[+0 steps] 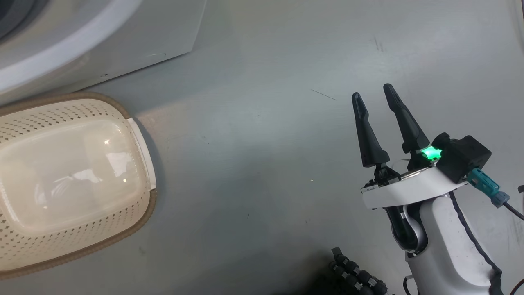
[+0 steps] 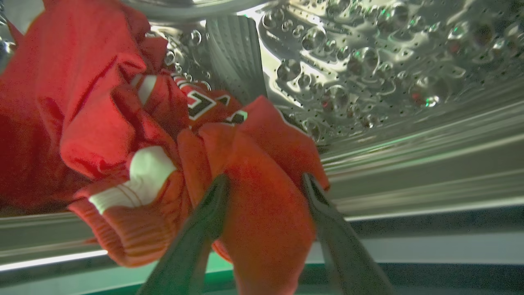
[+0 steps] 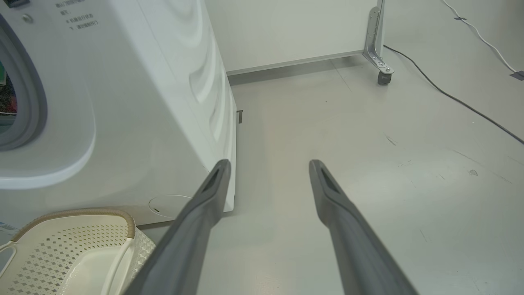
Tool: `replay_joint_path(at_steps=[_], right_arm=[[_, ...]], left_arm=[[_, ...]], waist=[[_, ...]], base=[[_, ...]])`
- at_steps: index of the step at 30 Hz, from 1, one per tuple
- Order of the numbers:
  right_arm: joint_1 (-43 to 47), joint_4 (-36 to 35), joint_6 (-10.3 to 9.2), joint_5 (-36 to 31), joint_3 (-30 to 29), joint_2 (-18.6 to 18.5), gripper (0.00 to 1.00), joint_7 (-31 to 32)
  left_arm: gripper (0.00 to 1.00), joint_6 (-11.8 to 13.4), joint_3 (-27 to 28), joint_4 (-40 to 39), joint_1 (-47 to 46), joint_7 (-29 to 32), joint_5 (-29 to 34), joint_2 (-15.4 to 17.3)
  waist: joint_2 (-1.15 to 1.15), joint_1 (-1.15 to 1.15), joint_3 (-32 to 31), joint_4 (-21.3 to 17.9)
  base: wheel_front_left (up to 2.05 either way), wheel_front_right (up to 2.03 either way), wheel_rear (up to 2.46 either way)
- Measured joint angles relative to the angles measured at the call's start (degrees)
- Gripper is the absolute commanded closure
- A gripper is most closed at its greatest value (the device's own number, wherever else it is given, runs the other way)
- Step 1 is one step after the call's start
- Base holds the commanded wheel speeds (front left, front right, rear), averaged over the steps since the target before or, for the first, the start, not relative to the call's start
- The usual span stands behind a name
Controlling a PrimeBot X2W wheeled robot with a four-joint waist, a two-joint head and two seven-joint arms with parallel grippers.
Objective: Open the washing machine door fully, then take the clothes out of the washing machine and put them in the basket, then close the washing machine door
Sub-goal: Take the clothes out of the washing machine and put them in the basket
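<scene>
l gripper: my fingers spread, straddling a raised fold of the clothes; fabric sits between them, not squeezed yet, I judge.
clothes: red, bunched against the drum wall, inside the washing machine.
why there: that fold stands proud, so I can bite it w/o scraping steel.
r gripper: spread, empty, over the floor; prob. parked clear of the opening.
basket: empty, just beside machine front, so the carry is short.
step: grasp pending; unloading barely begun.
</scene>
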Motion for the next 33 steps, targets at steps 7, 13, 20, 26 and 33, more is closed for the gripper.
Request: replay_joint_path(at_steps=[7, 13, 20, 26, 33], right_arm=[[-0.66, 0.16, 0.0, 0.26, -0.02, 0.0, 0.0, 0.0], [-0.85, 0.34, 0.0, 0.26, -0.18, -0.01, 0.0, -0.01], [-1.24, 0.35, 0.0, 0.22, -0.59, -0.01, 0.0, -0.01], [-1.41, 0.42, 0.0, -0.42, -1.63, -0.01, 0.0, 0.0], [-1.42, 0.54, 0.0, -1.49, -2.58, -0.01, 0.0, -0.01]], left_arm=[[1.0, 0.49, -0.56, 1.29, -0.33, 2.12, 0.0, 0.0], [1.0, 0.67, -0.57, 1.71, -0.74, 2.89, 0.01, 0.0], [1.0, 0.66, -0.67, 1.72, -0.85, 2.22, 0.05, 0.0], [1.0, 0.32, -0.22, 1.47, -0.81, -1.26, -0.07, -0.56], [1.0, -0.67, 0.82, 0.67, 0.07, -6.26, -1.04, -1.8]], waist=[[0.0, 0.0, 0.12, -0.11], [0.0, 0.0, 0.22, -0.03], [0.0, 0.0, 0.28, 0.31], [0.0, 0.0, 0.09, 1.06], [0.0, 0.0, -0.63, 2.44]], base=[[0.0, 0.0, 0.0], [0.0, 0.0, 0.0], [0.0, 0.0, 0.0], [0.0, 0.0, 0.0], [0.0, 0.0, 0.0]])
